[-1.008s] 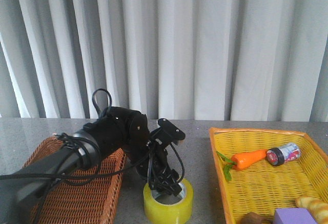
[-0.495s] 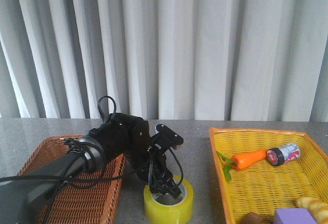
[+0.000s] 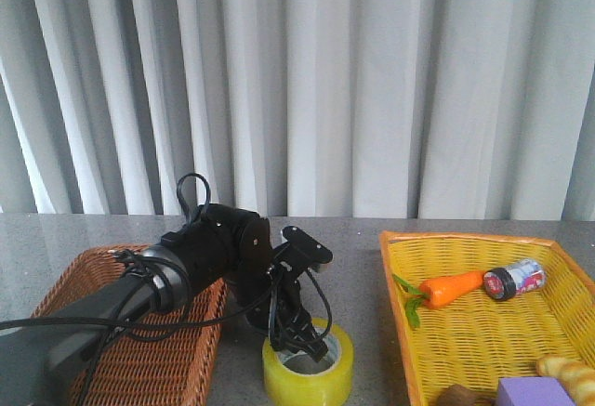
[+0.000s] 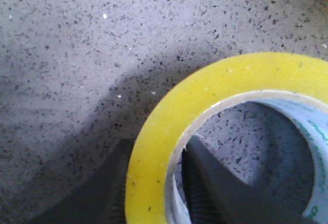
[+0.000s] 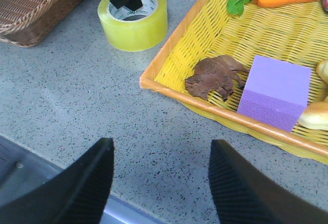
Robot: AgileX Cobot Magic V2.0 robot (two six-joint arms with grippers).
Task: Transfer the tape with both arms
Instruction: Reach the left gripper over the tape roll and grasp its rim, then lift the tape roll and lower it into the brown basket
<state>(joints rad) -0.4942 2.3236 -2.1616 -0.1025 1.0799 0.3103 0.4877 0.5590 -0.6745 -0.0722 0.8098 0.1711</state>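
The tape (image 3: 308, 371) is laid flat on the bench (image 5: 77, 101), its hole facing up and its axis vertical, so that the white printed core is seen from above; it sits between the brown basket (image 3: 139, 350) and the yellow basket (image 3: 483, 332), touching neither. The left gripper (image 3: 299, 339) is lowered onto the roll from above, and in the left wrist view its jaws are seen straddling the yellow wall, one finger (image 4: 97, 193) outside and one inside the core; whether the wall is actually pinched cannot be told. The right gripper (image 5: 161, 183) is held well above bare bench near the yellow basket's corner, its jaws spread wide and nothing between them. The bench is a grey speckled stone surface. Pale grey pleated curtains (image 3: 325, 81) are hung across the whole background. In the yellow basket a carrot (image 3: 446, 287), a small can (image 3: 513, 280) and a purple block (image 5: 277, 90) are seen.
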